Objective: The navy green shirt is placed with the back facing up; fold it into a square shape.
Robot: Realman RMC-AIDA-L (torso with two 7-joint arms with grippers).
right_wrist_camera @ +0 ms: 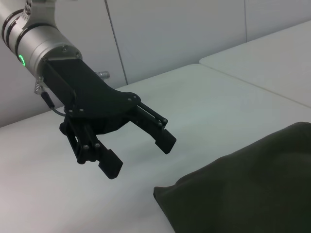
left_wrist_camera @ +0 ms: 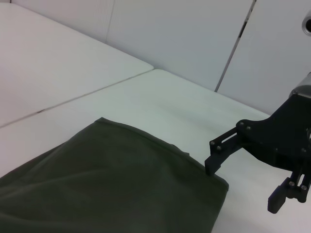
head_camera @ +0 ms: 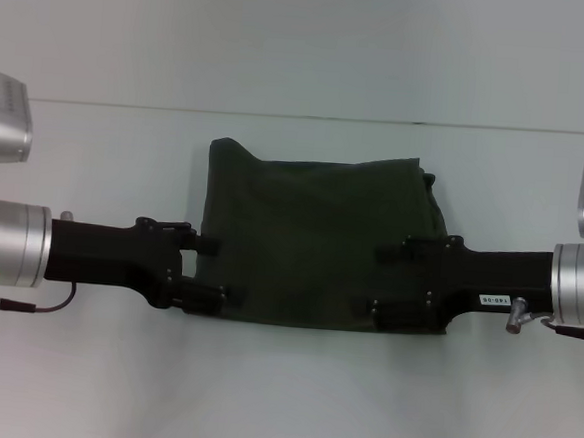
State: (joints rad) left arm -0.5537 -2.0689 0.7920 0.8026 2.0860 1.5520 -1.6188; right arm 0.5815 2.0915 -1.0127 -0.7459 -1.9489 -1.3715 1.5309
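Note:
The navy green shirt (head_camera: 311, 240) lies folded into a rough rectangle in the middle of the white table, plain side up. My left gripper (head_camera: 208, 268) is at the shirt's left edge, open, with nothing between its fingers. It also shows in the right wrist view as the left gripper (right_wrist_camera: 140, 156), hovering just off a corner of the shirt (right_wrist_camera: 243, 189). My right gripper (head_camera: 380, 280) is open over the shirt's right edge. In the left wrist view the right gripper (left_wrist_camera: 243, 182) has one fingertip close to the corner of the shirt (left_wrist_camera: 112, 179).
The white table (head_camera: 279, 399) has a seam (head_camera: 129, 105) running across behind the shirt. Pale wall panels (left_wrist_camera: 194, 34) stand beyond the table. Some cloth bunches out at the shirt's far right corner (head_camera: 433, 184).

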